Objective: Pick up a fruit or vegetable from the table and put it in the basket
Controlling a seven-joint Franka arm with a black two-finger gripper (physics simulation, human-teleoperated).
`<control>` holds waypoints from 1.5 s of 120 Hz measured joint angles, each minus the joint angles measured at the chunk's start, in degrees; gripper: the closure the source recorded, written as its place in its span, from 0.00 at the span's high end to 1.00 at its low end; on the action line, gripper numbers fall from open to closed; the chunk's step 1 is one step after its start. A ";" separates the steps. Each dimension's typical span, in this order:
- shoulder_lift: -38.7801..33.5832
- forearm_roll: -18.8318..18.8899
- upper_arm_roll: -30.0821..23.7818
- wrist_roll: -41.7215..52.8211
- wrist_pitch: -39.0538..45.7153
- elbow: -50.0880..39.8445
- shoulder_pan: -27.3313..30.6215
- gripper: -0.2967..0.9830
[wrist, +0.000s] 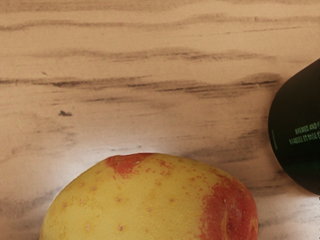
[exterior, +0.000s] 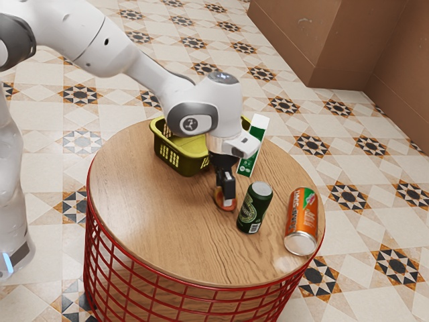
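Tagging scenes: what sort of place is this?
Perhaps a kitchen or café corner: a patterned tile floor, a small round table with a red wire base, and a green drink can.

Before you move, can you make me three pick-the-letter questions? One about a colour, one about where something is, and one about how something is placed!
1. What colour is the basket?
A) blue
B) yellow-green
C) white

2. Where is the potato?
A) in the basket
B) on the floor
C) at the gripper, outside the basket

3. How is the green beer can placed?
A) upright
B) on its side
C) upside down in the basket

Right letters:
1 B: its walls look yellow-green in the exterior view.
2 C: the exterior view has it low at my gripper, apart from the basket.
3 A: its round top faces up, with its side below.
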 joint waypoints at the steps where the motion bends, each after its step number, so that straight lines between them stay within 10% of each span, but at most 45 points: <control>1: 0.00 -0.05 0.00 -0.03 0.02 0.00 -0.01 0.74; 180: 0.09 2.21 0.00 -2.40 2.37 4.95 0.20 0.66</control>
